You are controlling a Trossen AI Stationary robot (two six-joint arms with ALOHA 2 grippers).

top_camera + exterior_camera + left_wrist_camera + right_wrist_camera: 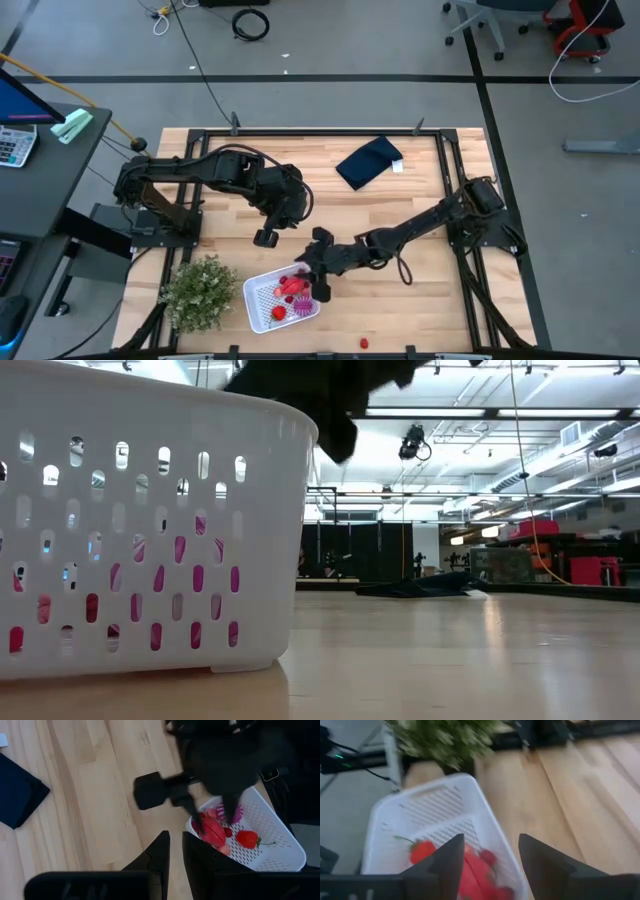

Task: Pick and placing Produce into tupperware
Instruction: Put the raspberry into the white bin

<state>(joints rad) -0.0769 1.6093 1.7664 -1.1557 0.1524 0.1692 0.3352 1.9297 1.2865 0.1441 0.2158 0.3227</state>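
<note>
Fingers (487, 865) spread above tupperware (435, 805).

table (420, 290) | tupperware (258, 296) | plant (200, 290) | cloth (368, 162) | stray fruit (363, 342)

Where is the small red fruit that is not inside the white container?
In the high view, one small red fruit lies on the table's near edge, right of the white container and apart from it.

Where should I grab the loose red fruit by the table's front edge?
Pinch the red fruit across its middle from straight above, probably. It looks small and roundish, lies alone on bare table, right of the basket, so no side is blocked. The right gripper, open over the basket, is nearest.
</note>
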